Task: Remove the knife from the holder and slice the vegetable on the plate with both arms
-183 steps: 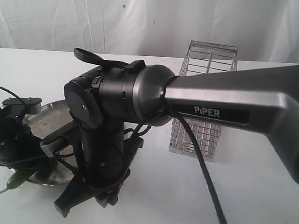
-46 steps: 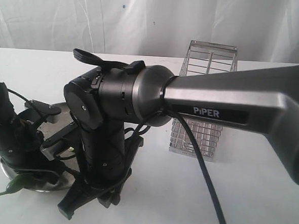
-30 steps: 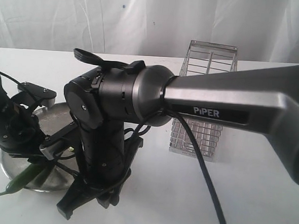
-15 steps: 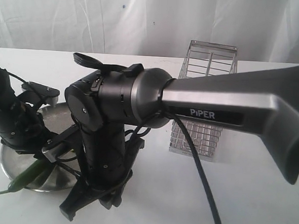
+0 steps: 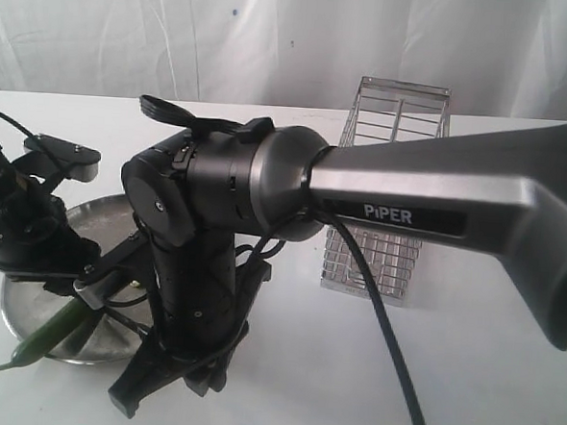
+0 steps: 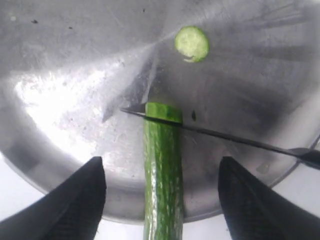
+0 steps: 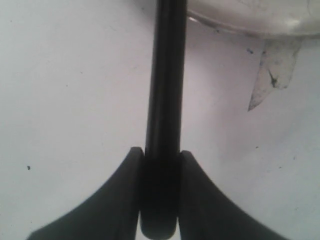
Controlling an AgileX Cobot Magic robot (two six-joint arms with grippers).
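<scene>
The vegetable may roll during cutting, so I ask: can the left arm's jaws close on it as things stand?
Probably yes: the vegetable lies between the open jaws of the left arm, nothing between; the knife crosses only its cut end.

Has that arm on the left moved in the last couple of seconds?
Yes. The left arm has lifted: its finger sat low over the plate's near part and now stands higher.
</scene>
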